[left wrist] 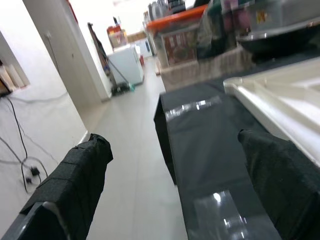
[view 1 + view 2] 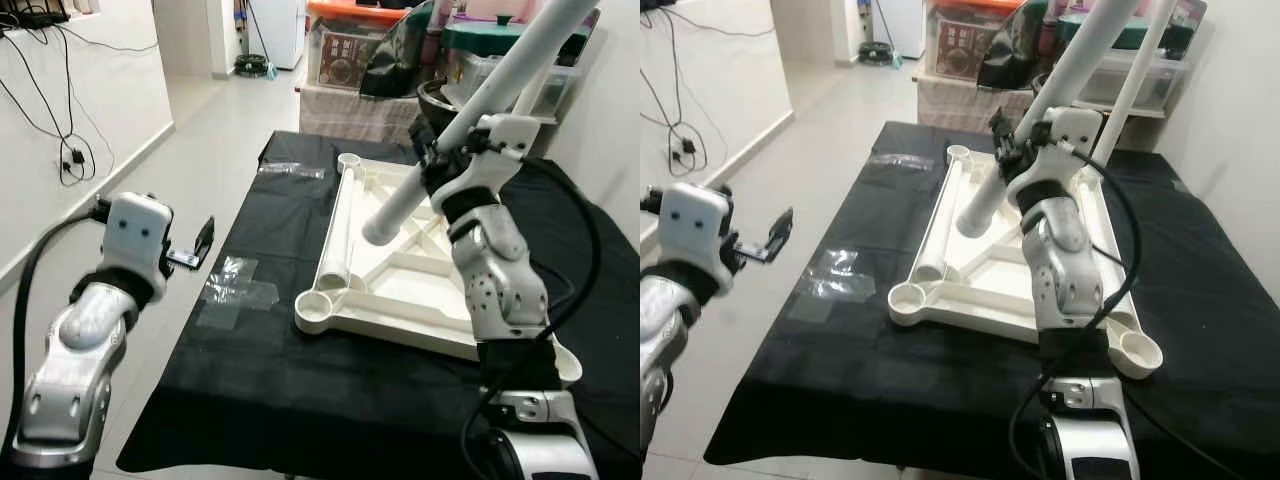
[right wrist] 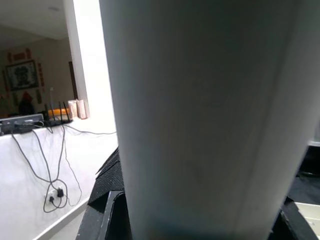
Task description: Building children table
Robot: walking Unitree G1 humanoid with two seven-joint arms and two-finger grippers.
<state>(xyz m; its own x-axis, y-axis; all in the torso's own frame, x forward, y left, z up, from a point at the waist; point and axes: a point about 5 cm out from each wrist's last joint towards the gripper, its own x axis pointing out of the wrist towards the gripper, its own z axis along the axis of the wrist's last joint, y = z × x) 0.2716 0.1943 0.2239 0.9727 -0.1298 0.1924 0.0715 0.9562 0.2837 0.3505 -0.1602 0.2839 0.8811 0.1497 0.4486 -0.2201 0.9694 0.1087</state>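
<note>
White plastic tabletop (image 2: 400, 290) lies upside down on the black-covered table (image 2: 250, 380). Above it, the raised right gripper (image 2: 432, 160) clamps one white leg tube (image 2: 480, 110), held slanting. Another tube (image 2: 335, 240) lies on the tabletop. Left gripper (image 1: 175, 190) hovers beside the table, fingers spread, empty.

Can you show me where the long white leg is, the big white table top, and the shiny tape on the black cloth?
white table leg (image 2: 480, 110), left eye view, middle of the tube.
upside-down table top (image 2: 400, 290), left eye view, inner rib.
clear tape (image 2: 238, 292), left eye view, centre of the patch.
</note>
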